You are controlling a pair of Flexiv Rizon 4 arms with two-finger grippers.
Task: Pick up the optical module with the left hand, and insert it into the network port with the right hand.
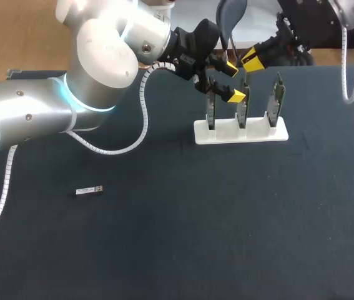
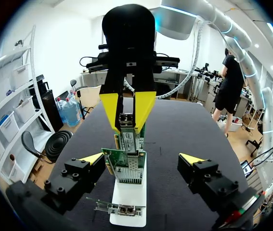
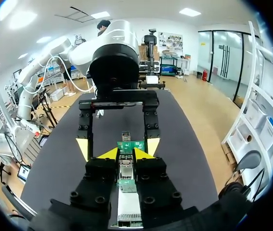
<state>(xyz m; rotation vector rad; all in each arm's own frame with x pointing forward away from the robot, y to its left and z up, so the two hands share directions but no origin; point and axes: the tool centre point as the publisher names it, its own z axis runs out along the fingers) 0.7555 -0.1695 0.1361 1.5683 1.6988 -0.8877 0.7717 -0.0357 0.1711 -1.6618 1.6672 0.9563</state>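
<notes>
Gripping the module (image 2: 126,126) from two sides, the right claw (image 3: 126,154) has its yellow fingers drawn close together. It holds the module upright at the top edge of a green card (image 2: 125,166). From the head view this looks like the middle of three cards standing in a white stand (image 1: 226,135), though I cannot tell for certain. Whether the module already sits in the card's port is hidden by the fingers.

The left claw (image 2: 142,158) is spread wide and holds nothing. Its two tips stand on either side of the same card, apart from it. The held module lies ahead of and above the left claw, in the gap between its fingers but touching neither. In the head view the two claws meet over the stand, the left arm (image 1: 52,112) reaching in across the dark table (image 1: 226,237).

A loose module (image 1: 89,190) lies flat on the table to the left of the stand, well apart from both claws.
</notes>
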